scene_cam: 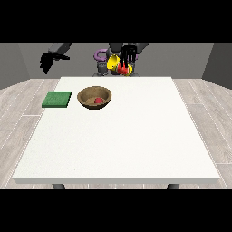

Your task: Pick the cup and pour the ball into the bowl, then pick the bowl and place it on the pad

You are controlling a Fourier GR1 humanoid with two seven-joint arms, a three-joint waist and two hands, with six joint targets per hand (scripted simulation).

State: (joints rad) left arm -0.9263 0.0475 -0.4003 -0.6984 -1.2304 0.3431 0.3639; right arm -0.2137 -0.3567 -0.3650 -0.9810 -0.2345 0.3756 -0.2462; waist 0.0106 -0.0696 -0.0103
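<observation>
White worktop (118, 136) fills view. Landmark: wooden bowl (94, 97), on worktop's far left part. Green pad (57, 99) lies flat just left of bowl, apart. Yellow-red cup (119, 65) tilted in air behind and right of bowl, hand at view's right (128, 53) curled round it. Hand at view's left (49, 60) raised behind and left of bowl, holds nothing; fingers: cannot tell. Red ball (97, 100) inside bowl.

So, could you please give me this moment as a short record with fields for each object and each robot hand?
table: white table
pad: green pad, flat near the table's left edge
bowl: wooden bowl, upright, right of the pad, apart from it
ball: red ball, inside the bowl
cup: yellow and red cup, tipped, lifted above the table's far edge
robot hand at view's right: fingers curled round the cup
robot hand at view's left: raised, holds nothing; fingers unclear
</observation>
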